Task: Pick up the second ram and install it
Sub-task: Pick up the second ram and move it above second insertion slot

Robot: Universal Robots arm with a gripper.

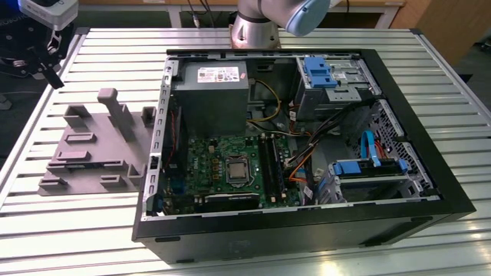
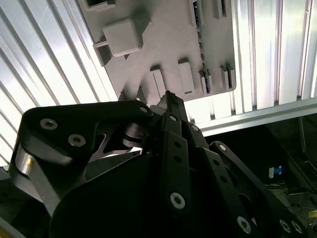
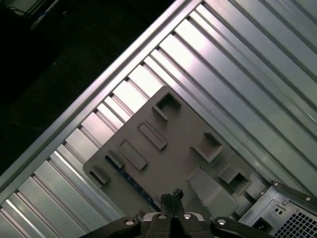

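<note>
My gripper [image 1: 52, 77] hangs high over the table's far corner at the exterior view's left, above and apart from the grey holder block [image 1: 92, 146]. In both wrist views its dark fingers meet at the tips, shut with nothing between them [image 2: 168, 96] [image 3: 173, 194]. The second ram shows as a thin dark blue-green strip standing on edge in the holder block [image 3: 131, 181], near one side of it [image 2: 199, 29]. The green motherboard [image 1: 230, 167] lies inside the open computer case, with its long black sockets [image 1: 270, 164] beside the processor.
The black computer case [image 1: 429, 190] fills the middle and the exterior view's right of the slatted metal table [image 1: 100, 230]. Inside it are a grey power supply [image 1: 208, 86], blue drive brackets [image 1: 318, 72] and loose cables [image 1: 307, 161]. The arm's base [image 1: 257, 29] stands behind the case.
</note>
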